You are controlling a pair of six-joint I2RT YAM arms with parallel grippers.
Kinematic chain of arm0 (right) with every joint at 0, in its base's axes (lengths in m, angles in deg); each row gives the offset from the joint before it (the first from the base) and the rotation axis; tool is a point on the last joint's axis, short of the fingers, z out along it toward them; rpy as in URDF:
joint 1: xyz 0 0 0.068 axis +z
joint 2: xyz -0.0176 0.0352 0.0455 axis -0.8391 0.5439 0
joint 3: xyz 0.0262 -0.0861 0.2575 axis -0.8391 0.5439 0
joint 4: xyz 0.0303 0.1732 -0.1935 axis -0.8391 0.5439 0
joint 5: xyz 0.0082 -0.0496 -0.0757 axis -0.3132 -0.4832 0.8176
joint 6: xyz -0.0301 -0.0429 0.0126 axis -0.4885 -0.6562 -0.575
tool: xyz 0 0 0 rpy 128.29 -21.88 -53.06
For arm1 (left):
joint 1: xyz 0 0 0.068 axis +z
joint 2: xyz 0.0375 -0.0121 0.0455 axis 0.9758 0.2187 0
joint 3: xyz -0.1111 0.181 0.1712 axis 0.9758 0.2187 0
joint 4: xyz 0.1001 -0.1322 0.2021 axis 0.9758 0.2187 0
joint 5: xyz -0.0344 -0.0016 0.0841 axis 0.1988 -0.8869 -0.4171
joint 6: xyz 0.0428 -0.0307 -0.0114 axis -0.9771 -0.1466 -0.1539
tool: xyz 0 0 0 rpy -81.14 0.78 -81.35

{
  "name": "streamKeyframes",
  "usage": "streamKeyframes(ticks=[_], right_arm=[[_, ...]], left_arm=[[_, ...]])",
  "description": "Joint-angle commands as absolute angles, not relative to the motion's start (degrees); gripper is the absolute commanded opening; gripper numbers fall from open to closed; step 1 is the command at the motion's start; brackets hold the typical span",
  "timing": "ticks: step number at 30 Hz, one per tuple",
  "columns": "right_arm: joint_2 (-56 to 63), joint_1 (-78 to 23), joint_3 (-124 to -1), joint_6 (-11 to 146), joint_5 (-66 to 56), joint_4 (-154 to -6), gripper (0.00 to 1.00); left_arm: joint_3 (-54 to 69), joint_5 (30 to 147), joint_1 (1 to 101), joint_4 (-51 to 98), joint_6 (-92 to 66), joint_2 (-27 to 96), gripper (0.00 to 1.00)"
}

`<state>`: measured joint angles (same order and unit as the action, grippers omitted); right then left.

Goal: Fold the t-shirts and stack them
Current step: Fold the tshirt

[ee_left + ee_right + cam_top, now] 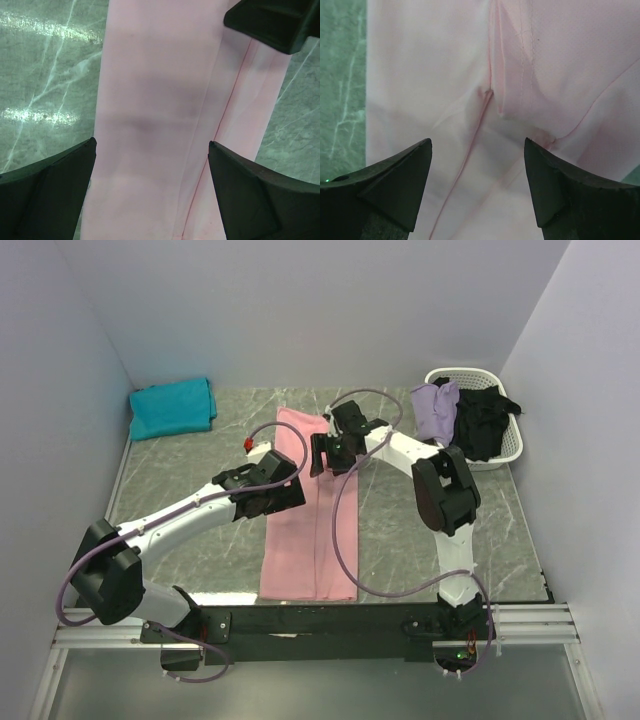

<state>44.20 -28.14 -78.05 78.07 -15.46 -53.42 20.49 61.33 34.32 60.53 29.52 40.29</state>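
A light pink cloth t-shirt (pixel 310 515) lies in the middle of the green marble-patterned table top (pixel 180 480). It is folded lengthwise into a long narrow strip running from 12 o'clock to 6 o'clock, with its sides turned in so that a seam line runs down it. At about 10 o'clock, in the far corner, a teal cloth t-shirt (pixel 172 407) sits as a compact folded bundle well apart from the pink one, so I judge one shirt finished and put down. At about 2 o'clock a white plastic lattice basket (pixel 512 445) holds a crumpled lavender t-shirt (pixel 435 410) draped over its left rim and a crumpled black t-shirt (pixel 482 425) beside it, both unfolded. The left gripper (pixel 150 150) hangs over the strip's left part around its middle, its fingers spread wide with cloth between them but nothing pinched. The right gripper (pixel 477 145) hovers over the strip's 12 o'clock end, fingers also apart and holding nothing. By my reading, the pink shirt is halfway done. It needs its crosswise folds and then a move onto the teal one, and the two basket shirts are yet to be taken out, folded and stacked.
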Motion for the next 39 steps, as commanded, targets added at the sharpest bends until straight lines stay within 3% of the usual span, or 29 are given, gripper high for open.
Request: streamKeyframes(ticks=[1, 14, 34, 39], right_arm=[[37.3, -27.6, -79.7, 78.1, -13.8, -54.1, 0.81], [48.1, -27.6, -93.0, 77.3, -13.8, -49.6, 0.81], [47.8, -26.5, -81.3, 79.2, -16.1, -53.8, 0.80], [42.9, -26.5, -78.9, 78.7, -12.3, -56.5, 0.80]], left_arm=[[21.0, 60.8, 34.5, 59.1, 29.0, 38.5, 0.99], [21.5, 60.4, 35.3, 59.3, 29.0, 38.1, 0.99], [22.3, 61.4, 36.3, 58.7, 29.2, 38.1, 1.00], [21.9, 61.0, 36.4, 58.5, 28.5, 37.7, 0.99]])
